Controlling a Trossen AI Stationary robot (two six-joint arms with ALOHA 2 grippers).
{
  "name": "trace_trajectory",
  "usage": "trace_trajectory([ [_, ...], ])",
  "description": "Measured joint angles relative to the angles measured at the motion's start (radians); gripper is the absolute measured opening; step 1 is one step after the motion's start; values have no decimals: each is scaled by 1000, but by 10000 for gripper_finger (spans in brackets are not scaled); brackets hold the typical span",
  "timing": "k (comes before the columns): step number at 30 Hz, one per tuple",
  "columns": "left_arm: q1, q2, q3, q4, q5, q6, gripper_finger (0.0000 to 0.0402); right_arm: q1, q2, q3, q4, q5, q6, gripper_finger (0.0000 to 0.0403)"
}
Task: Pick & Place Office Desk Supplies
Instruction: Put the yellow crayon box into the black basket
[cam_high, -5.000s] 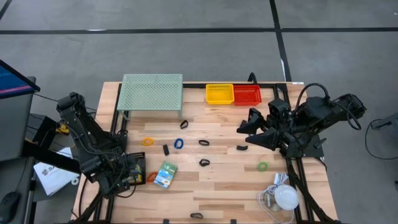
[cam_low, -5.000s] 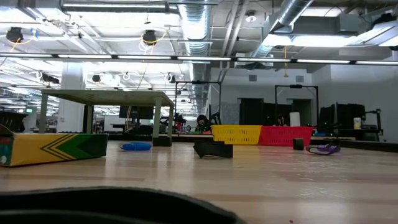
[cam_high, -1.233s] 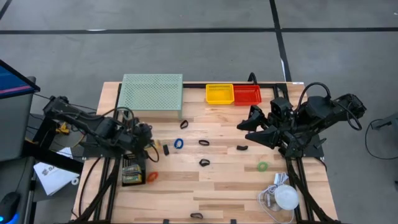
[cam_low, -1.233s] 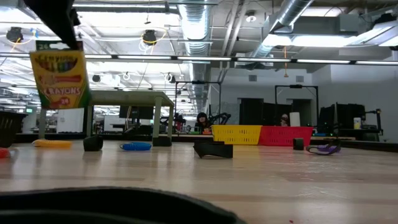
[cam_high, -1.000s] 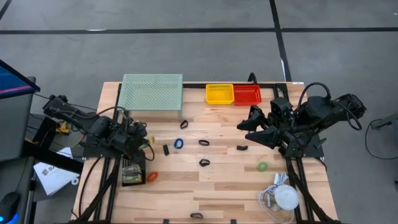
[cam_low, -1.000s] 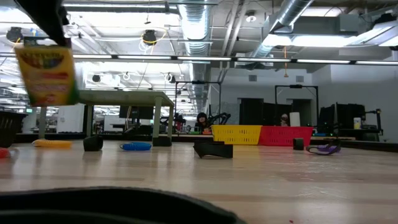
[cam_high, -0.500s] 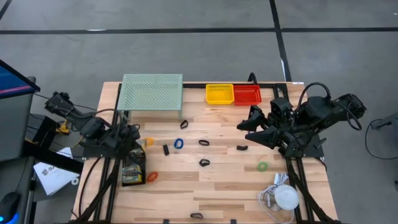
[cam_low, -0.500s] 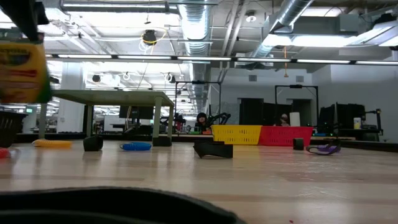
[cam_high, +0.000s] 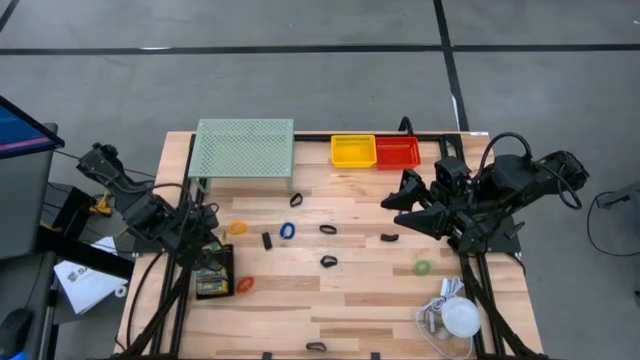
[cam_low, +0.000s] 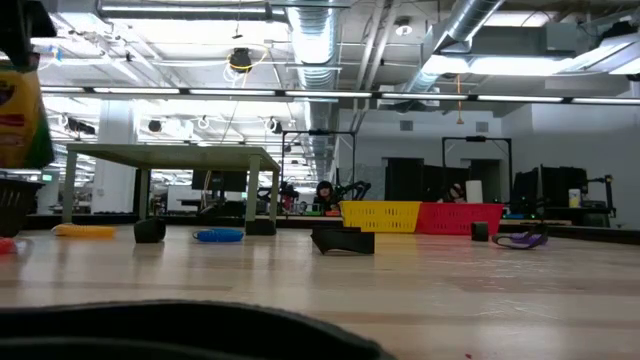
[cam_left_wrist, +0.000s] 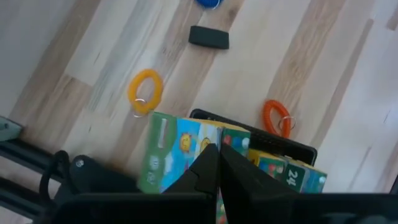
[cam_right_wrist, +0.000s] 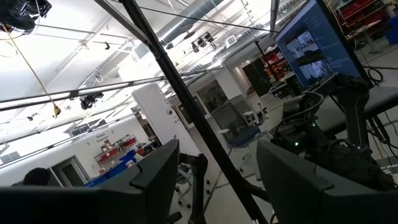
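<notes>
We see the left end effector (cam_left_wrist: 219, 163) closed on a crayon box (cam_left_wrist: 180, 158), its two dark fingers pinched together over the pack's top edge. In the low view the crayon box (cam_low: 20, 115) hangs in the air at the left edge of the picture, clear of the desk (cam_low: 420, 285). From above, the left end effector (cam_high: 207, 243) sits over the desk's left side, just above a black tray (cam_high: 215, 275) that holds a second pack.

Near that tray lie an orange ring (cam_high: 244, 285) and a yellow ring (cam_high: 237, 228), with a black clip (cam_high: 267, 241) and a blue ring (cam_high: 288, 231) a little farther toward the middle. More black clips are scattered across the centre of the desk, and a green ring (cam_high: 423, 267) lies toward the right.

The right end effector (cam_high: 398, 207) hangs above the right side of the desk with its fingers spread wide and nothing between them; its wrist view looks out into the room.

At the far edge stand a pale-green mesh stand (cam_high: 243, 150), a yellow basket (cam_high: 353, 151) and a red basket (cam_high: 398, 152) side by side. A white dome (cam_high: 461, 318) with a cord rests at the near right corner.
</notes>
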Motion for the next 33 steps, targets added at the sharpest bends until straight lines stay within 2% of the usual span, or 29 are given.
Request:
trace_trajectory([
  [17, -74, 22, 0, -2, 5, -60, 0, 1, 0, 0, 1, 0, -1, 211],
  [33, -137, 224, 0, 5, 6, -68, 0, 1, 0, 0, 1, -1, -11, 211],
])
